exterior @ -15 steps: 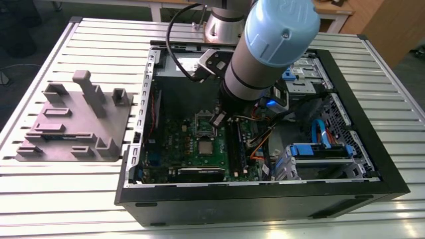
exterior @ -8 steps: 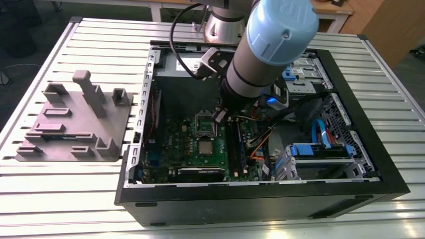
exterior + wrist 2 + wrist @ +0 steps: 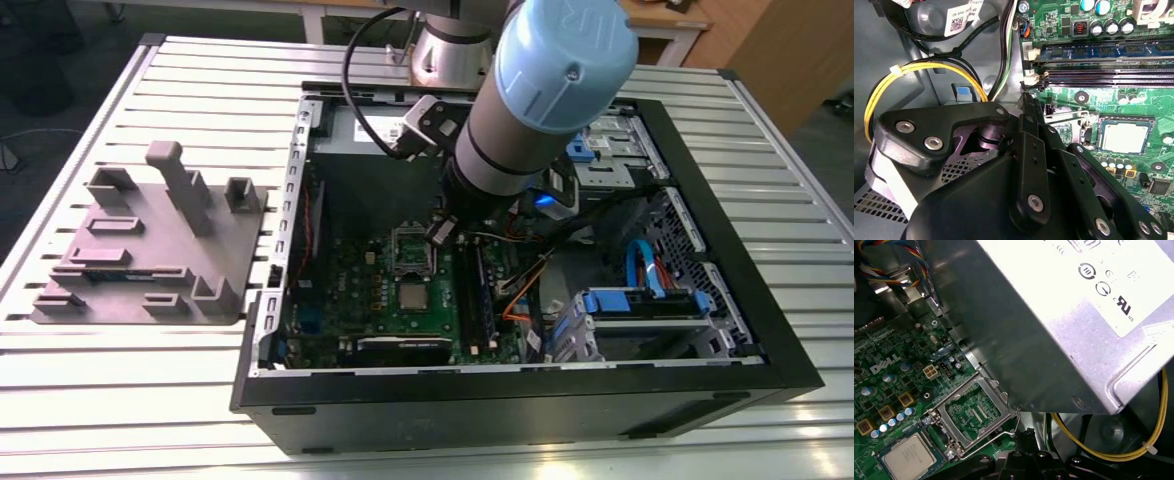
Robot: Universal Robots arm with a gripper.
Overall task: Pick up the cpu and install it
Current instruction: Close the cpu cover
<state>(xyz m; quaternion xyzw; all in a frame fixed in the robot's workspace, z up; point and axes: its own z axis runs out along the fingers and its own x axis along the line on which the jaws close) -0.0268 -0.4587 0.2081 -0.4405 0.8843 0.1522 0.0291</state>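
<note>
The cpu is a small silver-topped square lying flat in its socket on the green motherboard, inside the open computer case. It also appears in both wrist views. Beside it the socket's metal frame stands swung open, its thin wire lever close to my fingers. My gripper hangs just past that frame, toward the power supply and off the chip. Its black fingers meet at the tips with nothing visible between them.
A large grey power supply hangs close over the socket area. Memory slots run beside the socket, and yellow cables loop near the gripper. Blue drive cages fill the case's right side. A grey fixture tray lies on the table at the exterior view's left.
</note>
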